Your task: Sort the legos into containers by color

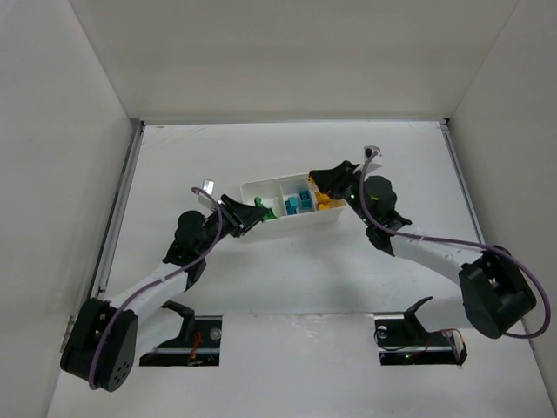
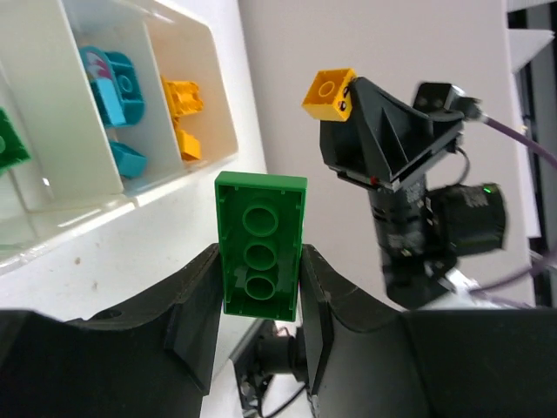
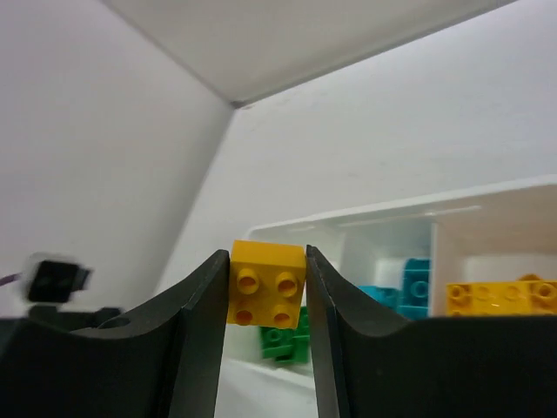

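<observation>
**Two bricks pinched, one at each end of the tray**

The green lego (image 2: 261, 244), a long narrow brick, sits upright between the fingers of the left pincer (image 2: 259, 259). Its hollow underside, with three round tubes in a row, faces the wrist camera. The jaws press on its two long sides, and its upper half stands clear above them. In the top view this pincer is at the left end of the white tray (image 1: 259, 187), well above the tabletop (image 1: 287, 287).

The yellow lego (image 3: 266, 283) is a small square brick with four studs. The right pincer (image 3: 266, 258) pinches it, with both jaws flat against its sides and the studs turned toward that wrist camera. In the left wrist view the brick rides at the tip of the black pincer, lifted clear of the tray. In the top view the right pincer is at the tray's right end.

The tray lies between the two arms and has three compartments in a row:

- **Middle:** cyan bricks (image 2: 113, 78).
- **Right:** yellow-orange bricks (image 2: 183, 100).
- **Left:** another green brick (image 2: 9, 144), showing at the edge of the left wrist view.

Purple cables (image 1: 435, 239) run along both arms.
</observation>
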